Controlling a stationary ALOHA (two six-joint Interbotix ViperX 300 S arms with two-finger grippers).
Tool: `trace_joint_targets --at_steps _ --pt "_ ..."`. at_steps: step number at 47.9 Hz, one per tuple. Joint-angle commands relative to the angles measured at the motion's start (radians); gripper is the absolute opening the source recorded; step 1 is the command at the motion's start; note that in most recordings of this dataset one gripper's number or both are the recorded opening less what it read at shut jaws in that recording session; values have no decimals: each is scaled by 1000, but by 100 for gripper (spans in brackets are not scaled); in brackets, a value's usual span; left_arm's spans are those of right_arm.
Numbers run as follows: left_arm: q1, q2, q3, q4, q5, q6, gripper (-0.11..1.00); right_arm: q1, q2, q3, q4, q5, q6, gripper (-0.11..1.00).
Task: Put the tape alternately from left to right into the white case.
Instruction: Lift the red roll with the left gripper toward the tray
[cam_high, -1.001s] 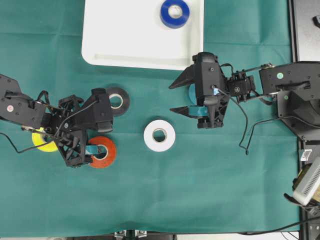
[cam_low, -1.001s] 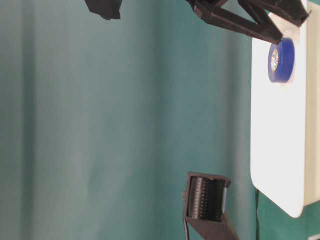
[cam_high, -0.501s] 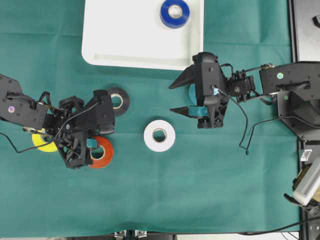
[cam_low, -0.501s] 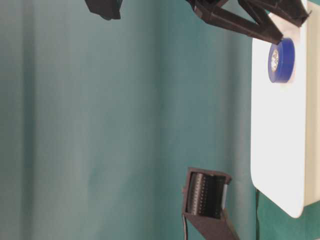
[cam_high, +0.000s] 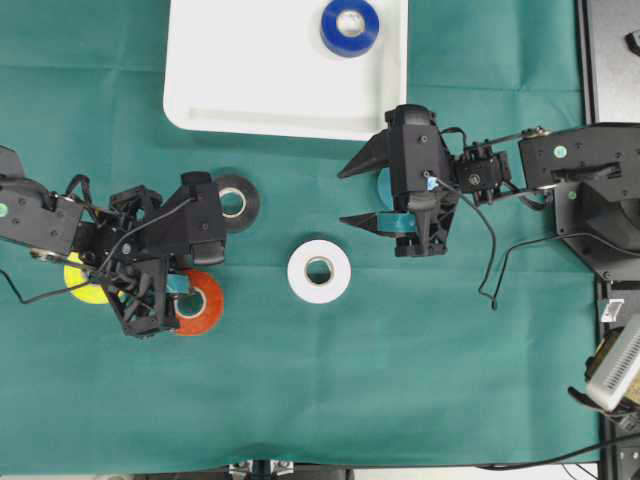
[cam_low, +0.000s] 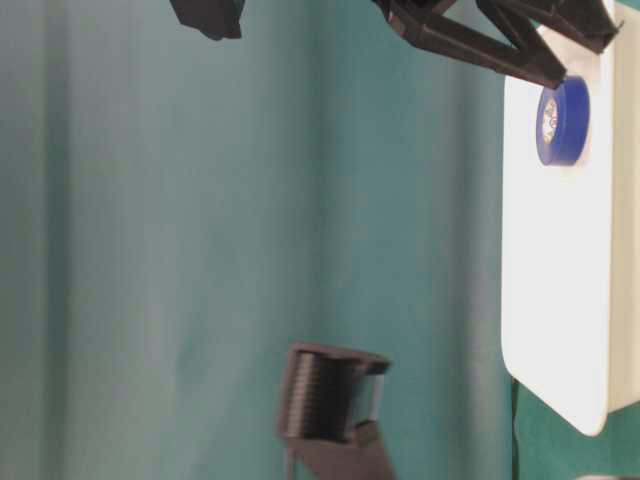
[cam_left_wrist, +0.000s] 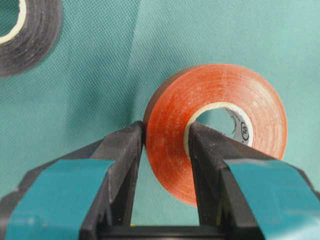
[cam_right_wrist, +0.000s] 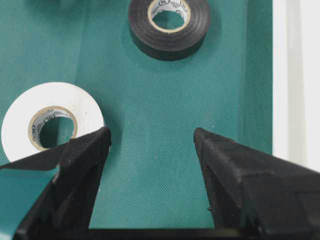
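Orange tape roll pinched through its wall by the closed left gripper, well short of the white case; right gripper wide open, holding nothing.

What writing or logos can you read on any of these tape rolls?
Black tape roll: small round marks printed on the inner core, too small to read.
White tape roll: faint print on the core, unreadable.
Red tape roll: one round stamp on the core, blurred.
Blue tape roll: nothing legible.
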Motion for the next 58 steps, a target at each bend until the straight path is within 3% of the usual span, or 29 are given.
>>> trace_joint_targets --at_steps 1,21,34,46,58 --pt "0 -52 -37 2 28 2 -3 3 -40 -9 -2 -9 0 73" --pt "12 -69 -63 9 58 9 -3 3 -40 -14 -2 -9 0 73" --pt "118 -106 -49 12 103 18 -3 3 -40 -12 0 -9 0 73" --pt "273 -117 -46 12 110 172 -3 3 -40 -9 -2 -18 0 73" --pt "411 -84 -103 12 34 348 -3 3 -40 -8 -2 -28 2 73"
